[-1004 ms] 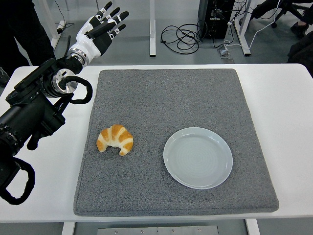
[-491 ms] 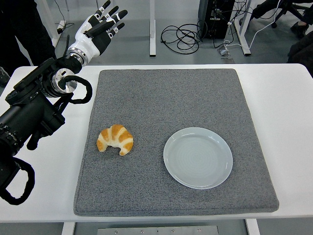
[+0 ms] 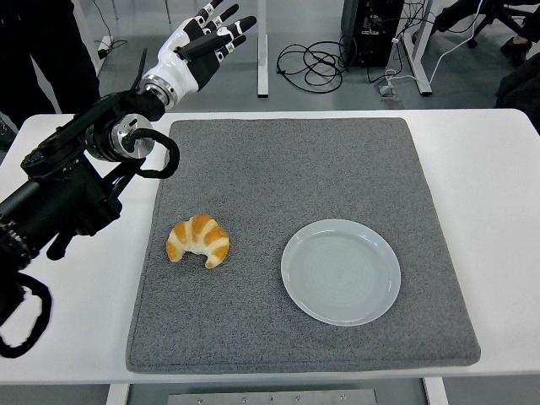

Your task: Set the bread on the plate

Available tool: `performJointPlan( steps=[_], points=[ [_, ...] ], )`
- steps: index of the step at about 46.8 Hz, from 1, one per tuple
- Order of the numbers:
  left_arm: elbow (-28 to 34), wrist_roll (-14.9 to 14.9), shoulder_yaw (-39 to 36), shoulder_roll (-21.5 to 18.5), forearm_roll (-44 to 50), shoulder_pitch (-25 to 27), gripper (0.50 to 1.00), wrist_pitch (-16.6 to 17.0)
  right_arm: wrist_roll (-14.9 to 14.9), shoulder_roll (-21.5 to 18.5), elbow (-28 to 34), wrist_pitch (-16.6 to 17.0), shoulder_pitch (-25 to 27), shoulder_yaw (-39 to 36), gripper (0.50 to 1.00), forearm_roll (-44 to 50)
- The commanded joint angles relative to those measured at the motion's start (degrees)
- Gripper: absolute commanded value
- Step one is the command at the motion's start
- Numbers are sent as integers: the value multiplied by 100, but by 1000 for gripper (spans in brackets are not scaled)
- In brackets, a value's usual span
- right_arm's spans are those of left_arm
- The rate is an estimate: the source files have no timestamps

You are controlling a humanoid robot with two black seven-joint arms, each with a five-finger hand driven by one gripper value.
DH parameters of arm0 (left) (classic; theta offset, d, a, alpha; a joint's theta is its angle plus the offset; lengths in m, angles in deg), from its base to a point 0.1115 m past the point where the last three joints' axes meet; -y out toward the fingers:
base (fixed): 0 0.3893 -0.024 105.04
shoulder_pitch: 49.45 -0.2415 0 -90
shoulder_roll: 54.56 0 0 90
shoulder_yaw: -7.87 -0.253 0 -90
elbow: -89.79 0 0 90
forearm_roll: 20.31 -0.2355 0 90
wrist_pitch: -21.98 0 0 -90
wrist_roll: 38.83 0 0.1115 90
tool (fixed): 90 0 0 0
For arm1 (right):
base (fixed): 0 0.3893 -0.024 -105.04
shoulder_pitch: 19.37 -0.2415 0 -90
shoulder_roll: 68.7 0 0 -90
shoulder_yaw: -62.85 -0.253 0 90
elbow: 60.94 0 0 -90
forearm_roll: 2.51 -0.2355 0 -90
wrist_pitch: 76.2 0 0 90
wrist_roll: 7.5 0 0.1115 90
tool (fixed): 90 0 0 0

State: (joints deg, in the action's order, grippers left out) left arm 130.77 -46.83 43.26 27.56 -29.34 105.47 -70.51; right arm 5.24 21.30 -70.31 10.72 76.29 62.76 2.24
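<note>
A golden croissant [image 3: 199, 240] lies on the left part of the grey mat [image 3: 295, 169]. To its right, also on the mat, sits an empty pale blue plate [image 3: 341, 272]. My left hand [image 3: 205, 38] is raised beyond the table's far left edge, well above and behind the croissant, with its white and black fingers spread and nothing in them. The black left arm [image 3: 67, 186] runs in from the left edge. No right arm shows.
The mat covers most of the white table [image 3: 489, 194]. Beyond the table are cables [image 3: 312, 63] on the floor, desk legs and a dark computer case [image 3: 371, 34]. A person's dark clothing [image 3: 42, 51] stands at the top left.
My left hand has swung to the right and slightly up, staying spread. The croissant and plate have not moved.
</note>
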Motion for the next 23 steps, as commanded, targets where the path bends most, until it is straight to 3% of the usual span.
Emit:
performJointPlan(
  steps=[1,11,17,23],
  points=[
    [550,0,-628,-389,-90,82,978,231,0,0,-3,0,-3,0,1000,0],
    [1359,0,-1543,-1251,-1635,416,977,267,0,0,5,0,-3,0,1000,-8],
    [2071,0,-1578,-1787,-2831,372,977,258,0,0,-4,0,-3,0,1000,0],
    [2774,44,-1587,-2235,-3464,363,977,275,0,0,5,0,-3,0,1000,0]
  ],
)
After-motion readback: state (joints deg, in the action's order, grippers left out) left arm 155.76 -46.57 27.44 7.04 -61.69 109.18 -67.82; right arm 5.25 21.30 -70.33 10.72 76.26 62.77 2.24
